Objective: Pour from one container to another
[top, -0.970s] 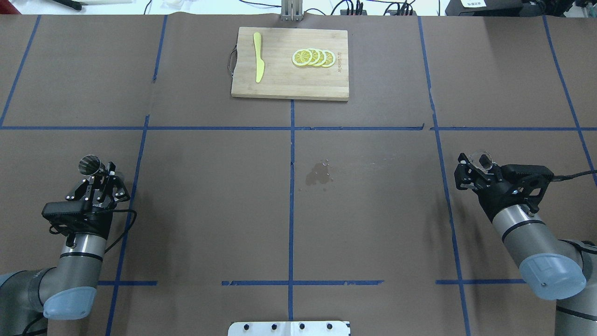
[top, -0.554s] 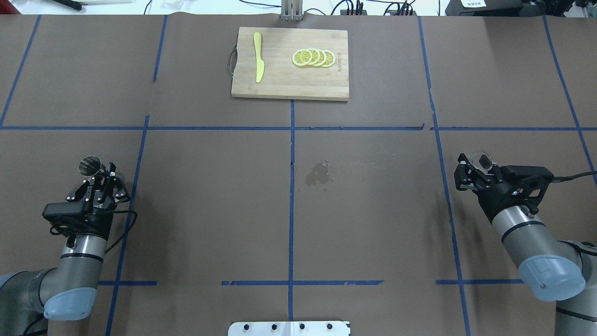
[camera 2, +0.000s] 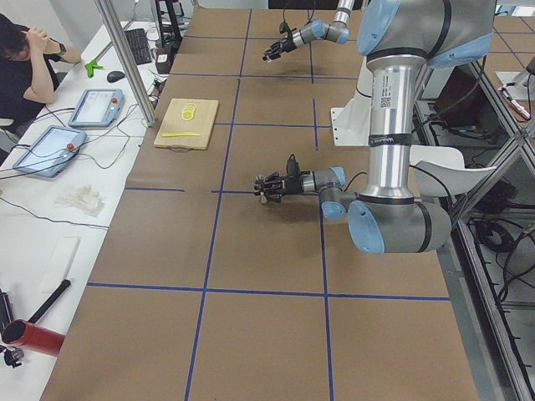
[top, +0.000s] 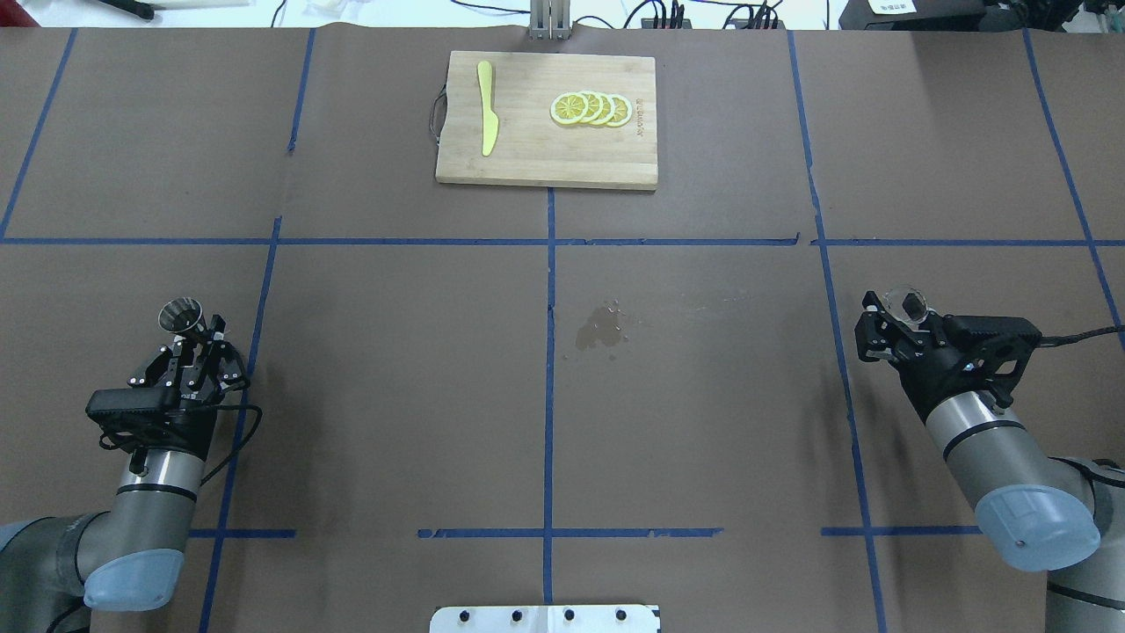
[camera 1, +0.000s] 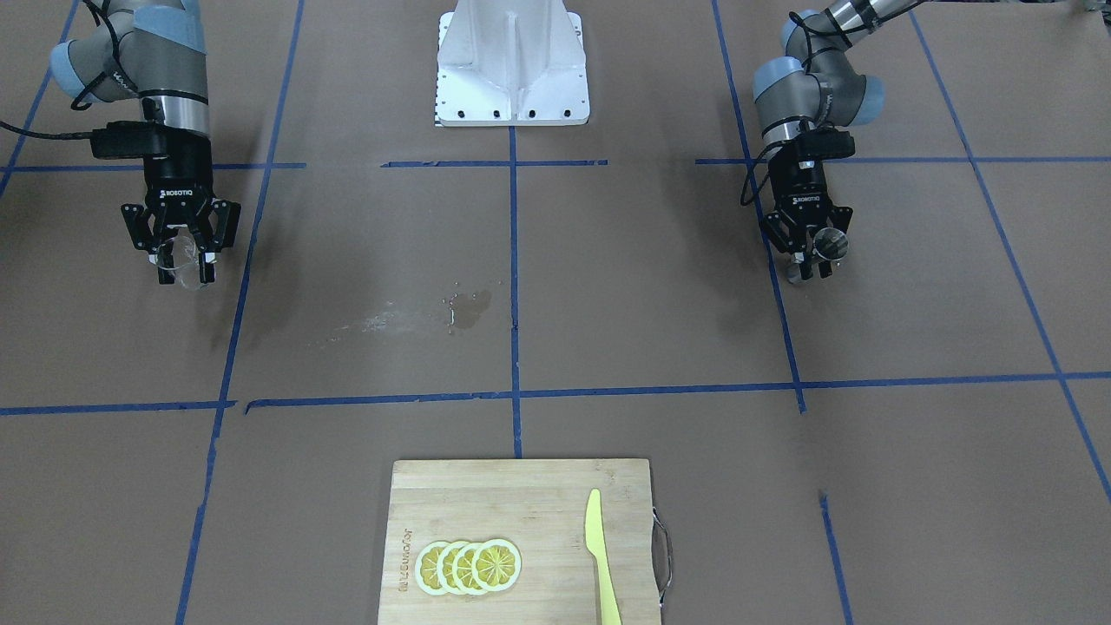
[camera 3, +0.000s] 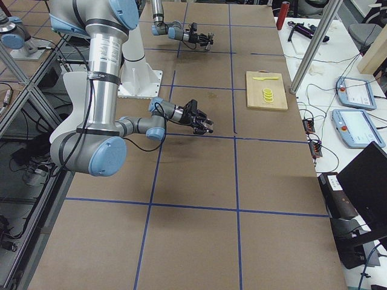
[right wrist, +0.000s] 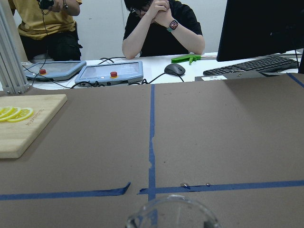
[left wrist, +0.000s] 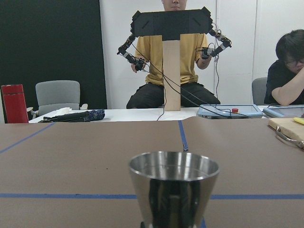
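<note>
While our left gripper (top: 200, 332) clamps the steel jigger (top: 180, 316) upright at the table's (top: 395, 396) nine o'clock side, our right gripper (top: 896, 315) is closed around the glass cup (top: 905, 303) at three o'clock, well apart.

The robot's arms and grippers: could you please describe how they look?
The left arm and right arm are silver-grey tubes with light-blue joint caps. The left gripper and right gripper are black; the right one bears white ROBOTIQ lettering. A black cable leaves each wrist.

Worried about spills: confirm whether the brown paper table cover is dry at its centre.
No, a dark wet-looking patch lies beside the central blue tape line.
</note>
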### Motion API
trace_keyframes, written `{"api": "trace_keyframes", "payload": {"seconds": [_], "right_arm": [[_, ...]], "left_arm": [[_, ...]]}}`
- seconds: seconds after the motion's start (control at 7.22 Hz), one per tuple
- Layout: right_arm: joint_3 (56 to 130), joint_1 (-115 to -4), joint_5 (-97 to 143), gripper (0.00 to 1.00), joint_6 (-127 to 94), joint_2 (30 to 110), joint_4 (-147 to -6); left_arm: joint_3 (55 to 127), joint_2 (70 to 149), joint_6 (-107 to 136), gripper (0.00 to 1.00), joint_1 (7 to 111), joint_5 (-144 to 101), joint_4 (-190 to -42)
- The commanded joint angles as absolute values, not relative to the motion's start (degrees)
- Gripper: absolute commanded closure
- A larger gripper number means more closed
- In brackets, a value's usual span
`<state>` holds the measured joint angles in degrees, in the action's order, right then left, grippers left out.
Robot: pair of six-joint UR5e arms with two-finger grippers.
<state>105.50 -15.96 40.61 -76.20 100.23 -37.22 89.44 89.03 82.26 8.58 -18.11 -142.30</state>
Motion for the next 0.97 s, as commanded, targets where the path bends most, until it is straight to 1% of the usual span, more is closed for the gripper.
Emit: {"api": "trace_keyframes", "payload": {"seconds": [0.0, 0.14, 0.28, 0.42, 0.55, 0.83], "right_arm": [[105.12, -15.82, 40.26, 1.00, -76.20, 100.28, -37.18], [105.12, -15.73, 40.17, 1.00, -76.20, 100.28, -37.18], [105.12, -15.65, 40.17, 1.00, -76.20, 100.28, -37.18], [105.12, -15.64, 40.17, 1.00, -76.20, 100.28, -37.18], [105.03, -15.56, 39.82, 1.00, -76.20, 100.28, -37.18], [105.03, -14.51, 38.42, 1.00, -76.20, 100.28, -37.18]], "left_arm": [[89.47, 89.03, 82.18, 0.64, 8.17, -18.45, -142.29], [89.56, 89.03, 82.09, 0.63, 8.09, -18.89, -142.29], [89.56, 89.03, 81.92, 0.56, 8.09, -18.90, -142.29], [89.56, 89.03, 81.57, 0.32, 8.09, -18.98, -142.29], [89.73, 89.03, 81.56, 0.00, 8.09, -18.98, -142.38], [90.96, 88.77, 79.91, 0.00, 8.26, -21.16, -142.73]]}}
